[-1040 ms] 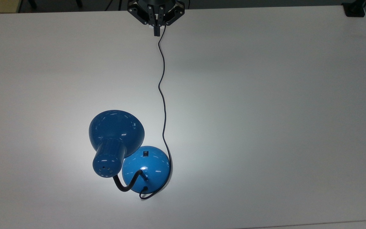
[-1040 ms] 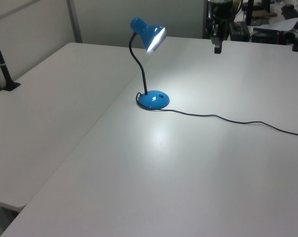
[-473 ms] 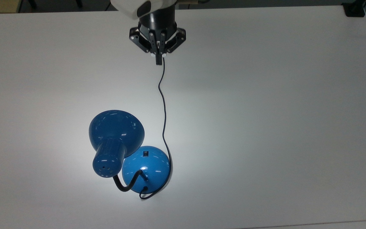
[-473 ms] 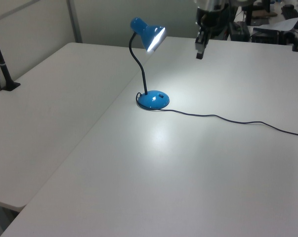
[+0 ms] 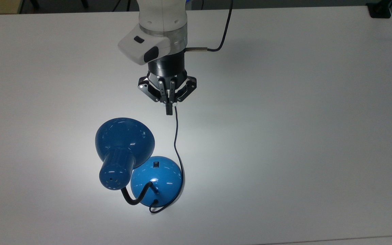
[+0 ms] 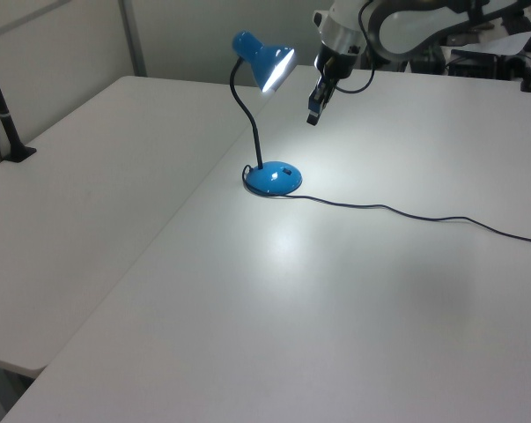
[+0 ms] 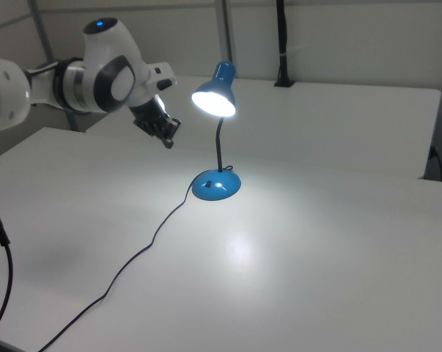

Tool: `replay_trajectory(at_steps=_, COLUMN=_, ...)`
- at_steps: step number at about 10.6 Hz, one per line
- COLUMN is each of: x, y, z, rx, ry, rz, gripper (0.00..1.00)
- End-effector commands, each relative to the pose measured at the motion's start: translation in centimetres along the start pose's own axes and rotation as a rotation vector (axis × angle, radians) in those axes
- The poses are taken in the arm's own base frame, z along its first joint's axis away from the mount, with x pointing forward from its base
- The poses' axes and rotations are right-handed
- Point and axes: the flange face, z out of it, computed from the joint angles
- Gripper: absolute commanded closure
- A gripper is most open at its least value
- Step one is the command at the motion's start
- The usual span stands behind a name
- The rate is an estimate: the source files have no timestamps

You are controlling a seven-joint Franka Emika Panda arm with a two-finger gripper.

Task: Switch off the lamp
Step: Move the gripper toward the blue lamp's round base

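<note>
Above the white table, the gripper is hanging with its fingers pinched together on nothing, near the lit blue lamp, whose shade is glowing at the top view's lower left.

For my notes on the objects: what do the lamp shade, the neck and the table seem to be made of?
Shade: probably painted metal, glossy blue with sharp highlights. Neck: matte black flexible tube, material unclear; it curves. Table: smooth matte white top, perhaps laminate; it shows only soft glare.
</note>
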Motion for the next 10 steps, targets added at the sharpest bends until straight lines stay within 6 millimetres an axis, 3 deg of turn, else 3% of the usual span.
replay_trajectory(at_steps=1, x=0.3, y=1.6, z=4.8, rx=0.002, ry=0.04, rz=-0.057, gripper=1.0)
replay_trajectory(at_steps=5, x=0.0, y=2.9, z=9.5, rx=-0.006, ry=0.081, rz=-0.079, gripper=1.0)
replay_trajectory(at_steps=10, x=-0.4, y=4.1, z=13.7, rx=-0.01, ry=0.154, rz=-0.071, gripper=1.0)
